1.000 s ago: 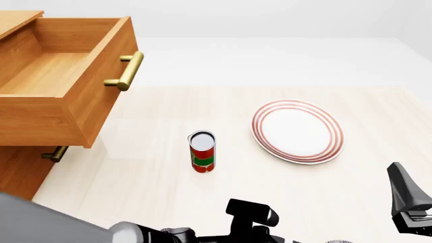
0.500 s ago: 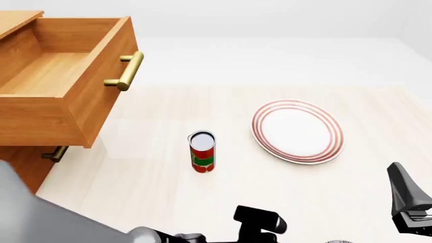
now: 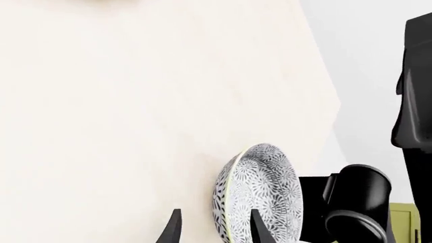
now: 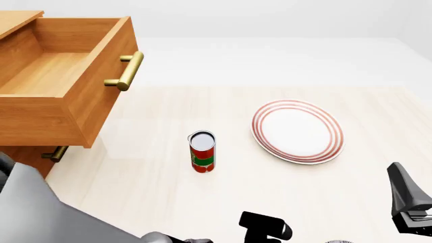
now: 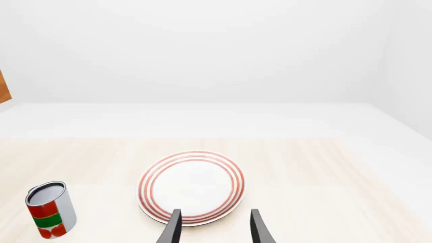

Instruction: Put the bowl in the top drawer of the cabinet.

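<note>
Pale wood covers the bench [image 4: 148, 172], with plain white walls behind it. At the far left stands the cabinet [image 4: 17, 167], and its top drawer [image 4: 60, 86] is pulled fully out, its brass bar handle [image 4: 128, 71] facing across the bench and its inside bare wood. A second, smaller brass handle [image 4: 55, 153] shows on the lower drawer beneath. Near the middle of the bench a red and green tin can [image 4: 202, 152] stands upright with its top open, and to its right lies a flat white plate with red rings [image 4: 297, 130], well apart from the can.

The left wrist view shows the bowl [image 3: 260, 197], white with a dense dark floral pattern. It sits on the bench near the bench edge. The left gripper [image 3: 214, 230] has its fingers spread, one dark fingertip [image 3: 260, 228] crossing the bowl and the other out over bare bench.

The right gripper [image 5: 214, 228] hangs with its fingers parted and nothing between them, pointing toward the plate's near rim.
</note>
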{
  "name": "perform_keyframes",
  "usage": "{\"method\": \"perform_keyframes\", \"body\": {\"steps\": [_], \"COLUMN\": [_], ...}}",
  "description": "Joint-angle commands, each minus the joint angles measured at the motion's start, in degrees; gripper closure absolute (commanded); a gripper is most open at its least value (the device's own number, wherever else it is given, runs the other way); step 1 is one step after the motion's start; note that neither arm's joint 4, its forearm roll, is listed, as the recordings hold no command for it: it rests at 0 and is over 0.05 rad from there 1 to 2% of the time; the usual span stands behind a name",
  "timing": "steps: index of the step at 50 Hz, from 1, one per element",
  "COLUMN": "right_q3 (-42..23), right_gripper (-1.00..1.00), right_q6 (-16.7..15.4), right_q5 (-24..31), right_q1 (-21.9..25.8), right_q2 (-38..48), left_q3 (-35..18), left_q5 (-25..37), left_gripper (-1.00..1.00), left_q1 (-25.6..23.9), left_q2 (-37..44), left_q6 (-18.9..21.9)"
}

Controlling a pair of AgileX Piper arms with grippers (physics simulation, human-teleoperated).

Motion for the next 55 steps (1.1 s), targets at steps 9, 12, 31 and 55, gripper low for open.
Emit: {"method": "perform_keyframes", "body": {"steps": [9, 12, 31, 55], "right_q3": [0.0, 0.0, 0.0, 0.0], "right_gripper": [-1.00, -1.00, -1.00, -1.00], "right_q6": [0.0, 0.0, 0.0, 0.0], "right_q5": [0.0, 0.0, 0.0, 0.0], "right_q1": [0.0, 0.0, 0.0, 0.0], "right_q2": [0.0, 0.0, 0.0, 0.0], "left_q3": [-1.2, -1.3, -1.6, -0.5], "left_q5": [-0.1, -0.3, -0.8, 1.0], "left_gripper": [-1.00, -1.00, 1.00, 1.00], "left_q1": [-0.5, -0.6, -0.1, 1.0], "left_q2": [2.0, 2.3, 3.0, 0.6], "left_q6": [-0.3, -0.5, -0.8, -0.9]}}
